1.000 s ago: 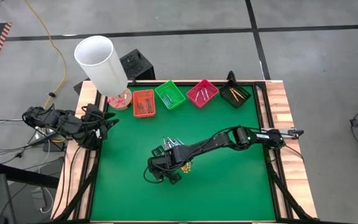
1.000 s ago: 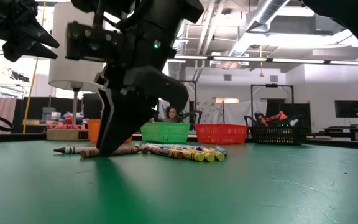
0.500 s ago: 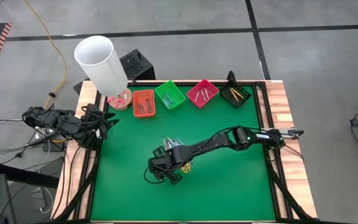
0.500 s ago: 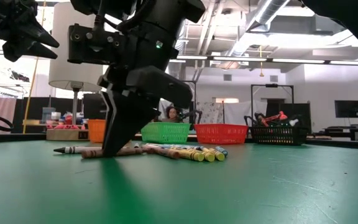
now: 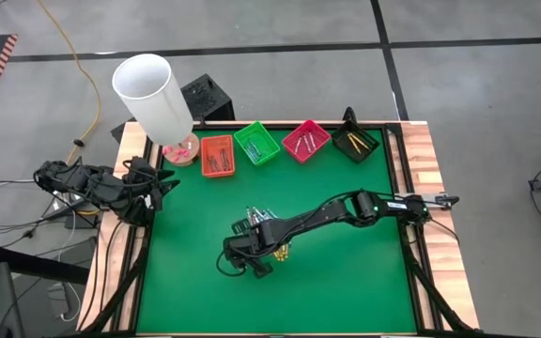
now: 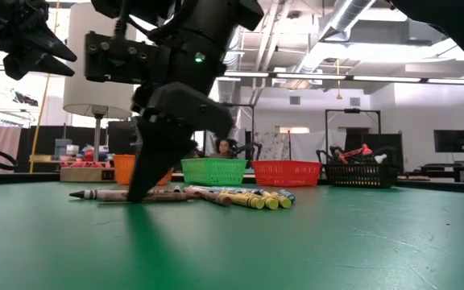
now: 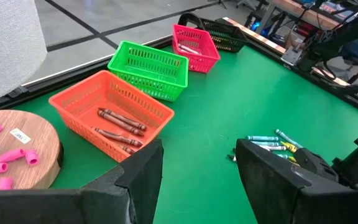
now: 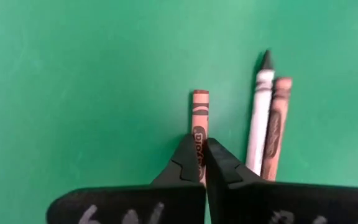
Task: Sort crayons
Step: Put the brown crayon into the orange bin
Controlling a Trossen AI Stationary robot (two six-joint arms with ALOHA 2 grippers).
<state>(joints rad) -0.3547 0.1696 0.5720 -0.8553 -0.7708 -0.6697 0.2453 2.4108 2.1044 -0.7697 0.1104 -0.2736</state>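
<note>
My right claw (image 8: 199, 163) pinched shut on brown paper-wrapped crayon (image 8: 199, 121); grasp step done, next lift toward orange mesh tray (image 5: 217, 156).

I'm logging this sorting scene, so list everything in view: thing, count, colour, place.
Crayons: a loose pile, mixed colours, mid-mat; more lie in the trays.
Brown crayon: one, on the mat, pinched by the right gripper.
Trays: four, orange, green, pink, black, along the far edge.
Lamp: one, white shade, far-left corner.
Mat: one, green, covering the table.
Left gripper: open, waiting at the left edge.
Right gripper: shut on the brown crayon, mid-mat.
</note>
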